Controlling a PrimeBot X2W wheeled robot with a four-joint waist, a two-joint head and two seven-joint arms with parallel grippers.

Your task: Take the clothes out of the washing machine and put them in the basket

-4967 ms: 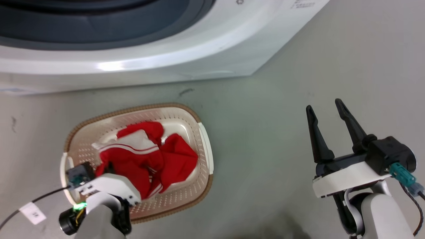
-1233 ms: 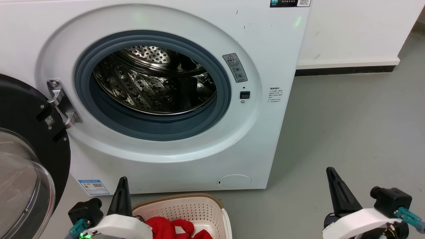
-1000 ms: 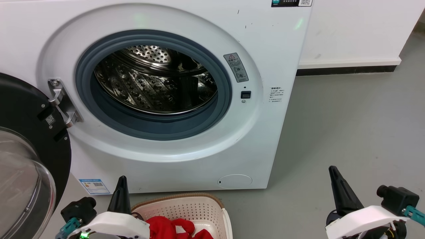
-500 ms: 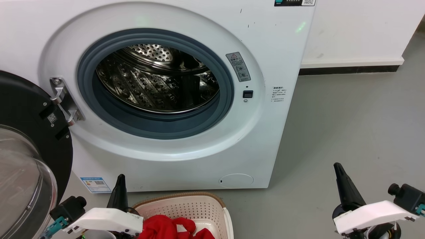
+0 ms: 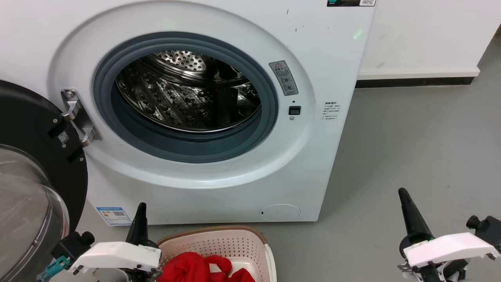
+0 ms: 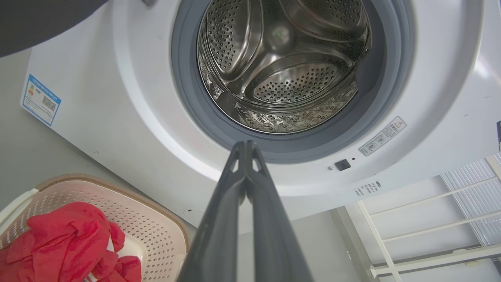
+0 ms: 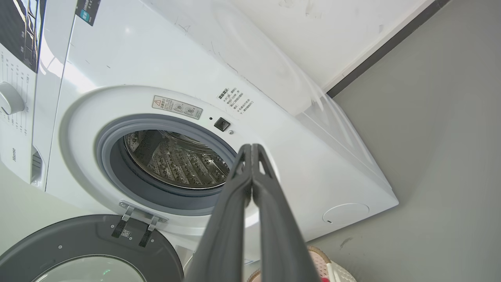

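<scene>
Left wrist view shows my left claw (image 6: 245, 145) clenched with nothing between its fingers, pointing at the washing machine (image 6: 129, 129); the right wrist view shows my right claw (image 7: 251, 147) likewise clenched and holding nothing. The red clothes (image 6: 66, 243) lie heaped in the basket (image 6: 152, 231) on the floor (image 5: 411, 137) just before the machine. Its door (image 5: 35, 129) stands open and its drum (image 5: 188, 98) shows perforated steel.

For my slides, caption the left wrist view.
Shut left tool faces the washing machine; red clothes lie in the basket.
</scene>
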